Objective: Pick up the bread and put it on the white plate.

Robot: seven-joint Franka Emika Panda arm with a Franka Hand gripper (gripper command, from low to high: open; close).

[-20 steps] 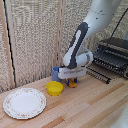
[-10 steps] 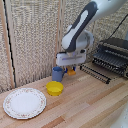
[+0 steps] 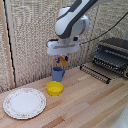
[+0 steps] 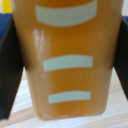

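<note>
Now | bread (image 4: 67,60) clamped between jaws | raised above blue cup (image 3: 58,74)

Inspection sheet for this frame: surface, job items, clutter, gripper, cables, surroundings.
Surface: wooden table, light planks.
Job's things: bread orange-brown, held above the table; white dish bare, at the exterior view's left.
Clutter: yellow bowl; blue cup behind it; black rack; toaster oven at the exterior view's right.
Gripper: gripper shut on the bread.
Cables: black cable by the arm.
Surroundings: woven wall panels.
</note>
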